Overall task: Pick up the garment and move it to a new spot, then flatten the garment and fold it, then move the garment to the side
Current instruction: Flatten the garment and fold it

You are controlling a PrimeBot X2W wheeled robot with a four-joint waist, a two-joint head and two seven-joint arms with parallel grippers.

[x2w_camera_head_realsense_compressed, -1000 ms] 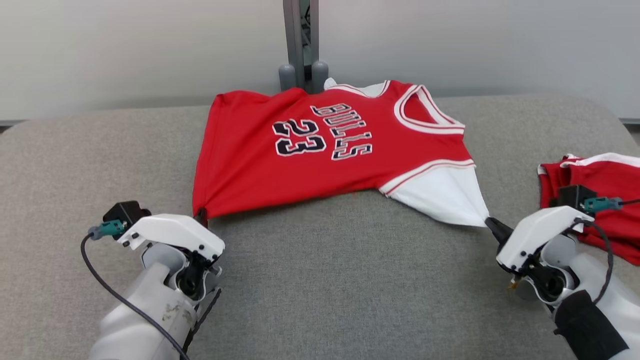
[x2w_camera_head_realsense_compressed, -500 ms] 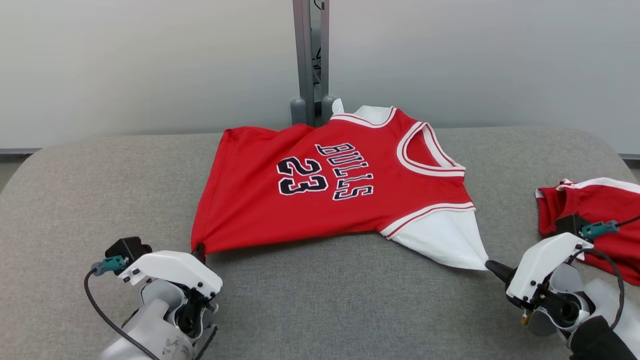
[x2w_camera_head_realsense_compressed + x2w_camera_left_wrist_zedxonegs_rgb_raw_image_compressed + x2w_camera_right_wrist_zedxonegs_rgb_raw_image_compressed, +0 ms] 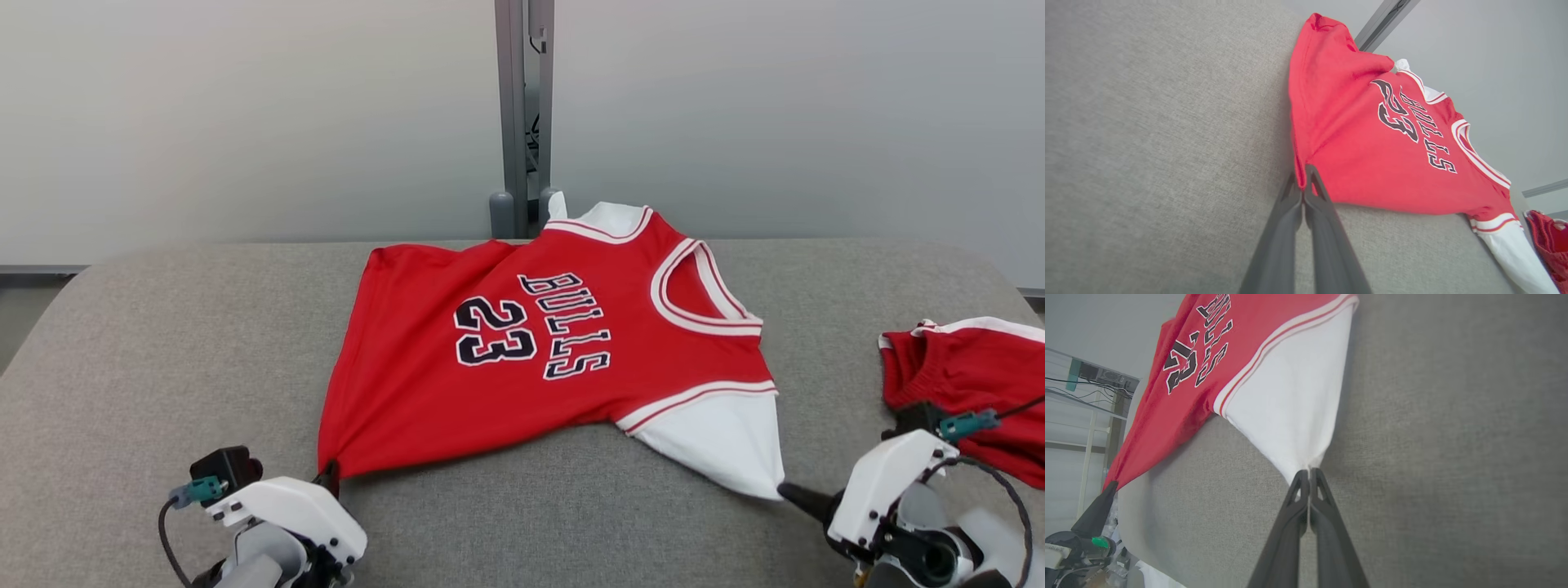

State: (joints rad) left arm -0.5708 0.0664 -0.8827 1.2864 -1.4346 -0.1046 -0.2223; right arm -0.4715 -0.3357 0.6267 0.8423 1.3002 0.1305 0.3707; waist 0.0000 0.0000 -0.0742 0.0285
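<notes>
At the near edge of the gray padded table [image 3: 147, 351], left gripper [image 3: 329, 480]: its two dark fingers were pressed together on the near corner of the red hem, with the cloth drawn to a point at the tips.
Right gripper [image 3: 788, 492]: its fingers were also closed tight, pinching the tip of the near white sleeve, which narrowed to a peak between them.
Garment [image 3: 424, 384]: a red "BULLS 23" jersey with white sleeves and white trim lay face up across the middle of the table. It was turned sideways, hem toward the robot's left and neck opening toward its right. It was held at both near corners, and the rest lay on the padding.
Far edge of the garment: the other white sleeve poked up at the table's back edge, just in front of the post.
Second garment [image 3: 971, 376]: a red piece with white trim lay bunched at the table's right side, apart from the jersey and just beyond the right wrist.
Post [image 3: 522, 122]: a gray metal upright stood behind the table.
Wall [image 3: 245, 122]: pale and plain at the back.
</notes>
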